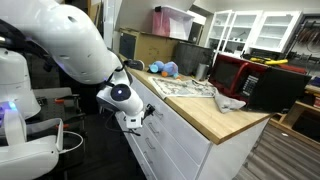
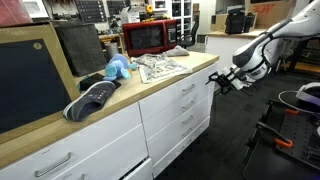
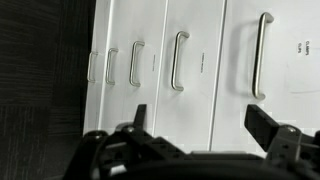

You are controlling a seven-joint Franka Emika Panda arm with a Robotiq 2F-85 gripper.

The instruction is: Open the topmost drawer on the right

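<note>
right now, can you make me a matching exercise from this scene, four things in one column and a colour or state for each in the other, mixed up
Things:
1. microwave
2. soft toy
3. topmost drawer
4. gripper

Colour or state:
a. fingers apart, holding nothing
b. blue, on the wooden counter
c. white front, shut
d. red, at the far end of the counter

Pairs: 1-d, 2-b, 3-c, 4-a
</note>
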